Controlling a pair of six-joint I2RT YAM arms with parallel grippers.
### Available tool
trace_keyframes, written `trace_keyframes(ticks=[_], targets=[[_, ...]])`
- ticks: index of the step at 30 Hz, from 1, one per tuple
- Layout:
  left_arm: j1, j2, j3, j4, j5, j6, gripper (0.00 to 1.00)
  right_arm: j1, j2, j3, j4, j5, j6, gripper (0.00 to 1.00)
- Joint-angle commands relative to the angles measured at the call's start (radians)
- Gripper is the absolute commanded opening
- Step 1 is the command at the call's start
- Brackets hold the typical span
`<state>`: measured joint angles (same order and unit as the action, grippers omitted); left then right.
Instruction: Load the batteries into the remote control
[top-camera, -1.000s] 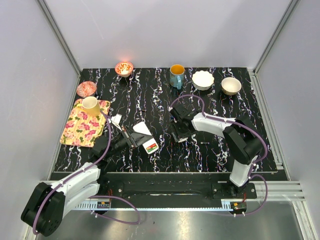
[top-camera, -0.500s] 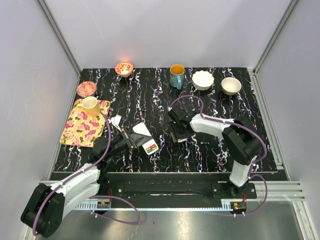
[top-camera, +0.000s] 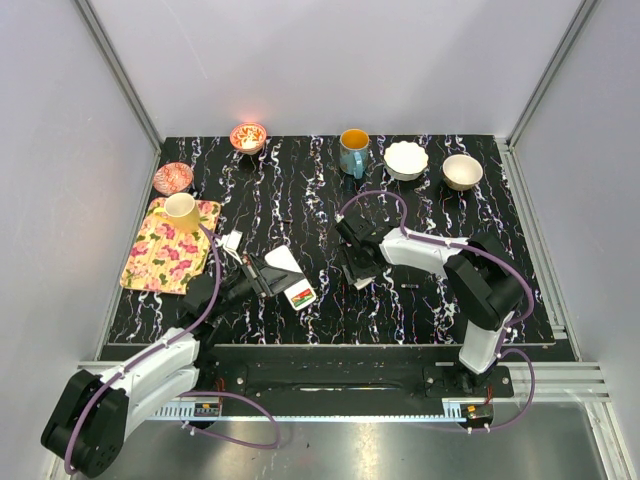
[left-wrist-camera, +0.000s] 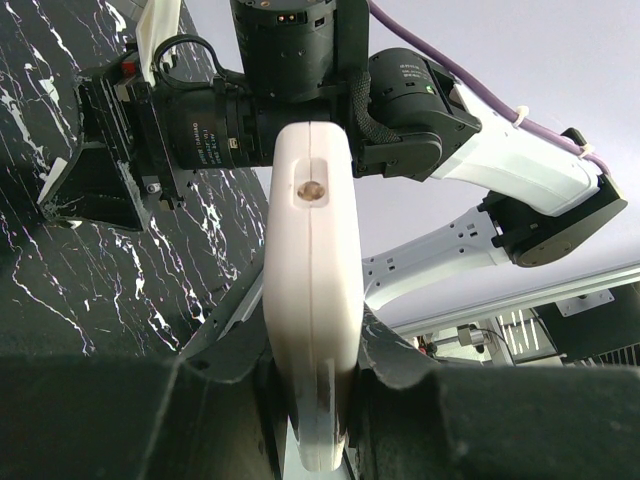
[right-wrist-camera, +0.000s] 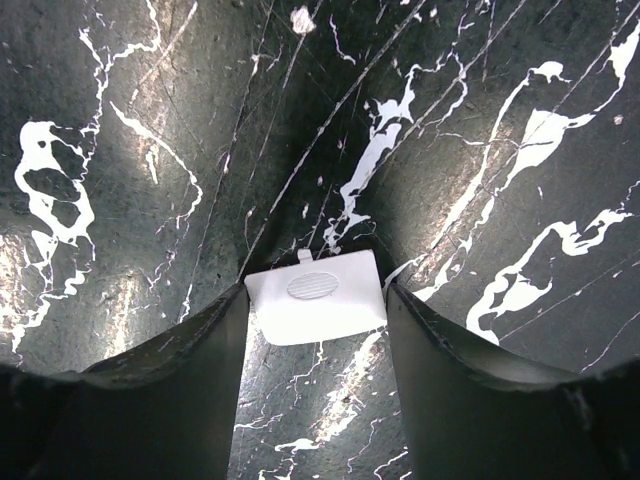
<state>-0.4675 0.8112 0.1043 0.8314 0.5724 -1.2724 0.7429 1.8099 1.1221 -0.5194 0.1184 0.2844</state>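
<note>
The left claw (left-wrist-camera: 310, 385) pinches the remote control (left-wrist-camera: 312, 270) tight and holds it flat, near 7 o'clock from the middle of the counter (top-camera: 420, 310). The right claw (right-wrist-camera: 316, 312) sits around a small white cover (right-wrist-camera: 315, 292). I cannot tell if it squeezes.

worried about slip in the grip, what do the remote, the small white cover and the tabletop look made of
Remote control: likely moulded plastic, white, matte, seam down its edge. White cover: likely same plastic, ribbed thumb patch. Tabletop: black, white-veined, glossy; marble-look, material unclear.
</note>
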Motion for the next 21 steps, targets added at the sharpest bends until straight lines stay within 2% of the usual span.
trace_keyframes(ticks=[1,5,8,9,12,21], targets=[[0.004,-0.015,0.005,0.058,0.009,0.001,0.00,0.015,0.016,-0.033,-0.048,-0.003,-0.005,0.59],[0.004,-0.012,0.005,0.058,0.007,0.001,0.00,0.015,0.012,-0.036,-0.053,0.000,0.001,0.54],[0.004,-0.010,0.006,0.058,0.007,0.001,0.00,0.015,0.011,-0.038,-0.057,0.012,0.010,0.66],[0.006,-0.010,0.006,0.058,0.006,0.001,0.00,0.016,0.005,-0.039,-0.056,0.012,0.013,0.73],[0.004,-0.012,0.005,0.060,0.006,0.001,0.00,0.015,-0.023,-0.033,-0.067,-0.008,0.009,0.79],[0.004,-0.004,-0.005,0.075,0.001,-0.001,0.00,0.026,-0.040,0.015,-0.197,-0.013,-0.080,0.76]])
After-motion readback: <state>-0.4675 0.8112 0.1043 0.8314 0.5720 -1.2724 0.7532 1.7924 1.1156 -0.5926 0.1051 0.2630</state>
